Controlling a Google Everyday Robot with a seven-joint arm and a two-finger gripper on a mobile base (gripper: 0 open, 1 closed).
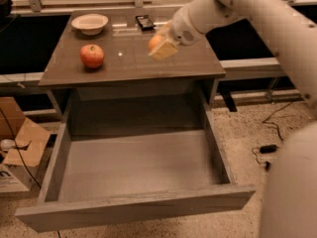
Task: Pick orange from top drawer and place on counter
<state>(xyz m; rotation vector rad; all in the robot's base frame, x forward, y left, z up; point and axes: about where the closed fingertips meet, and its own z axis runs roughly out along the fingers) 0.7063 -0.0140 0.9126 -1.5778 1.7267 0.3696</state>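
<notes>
The orange (pixel 155 42) is small, round and pale orange, held between the pale fingers (pixel 165 50) of my gripper (pixel 160 45). The gripper is shut on it just above the counter (pixel 130 63), right of the middle. My white arm comes in from the upper right. The top drawer (pixel 133 167) stands pulled fully open below the counter, its grey floor bare.
A red apple (pixel 92 56) sits on the counter's left side. A white bowl (pixel 89 23) is at the back left and a small dark object (pixel 144 22) at the back middle. A cardboard box (pixel 17 152) stands on the floor at left; cables (pixel 267 148) lie at right.
</notes>
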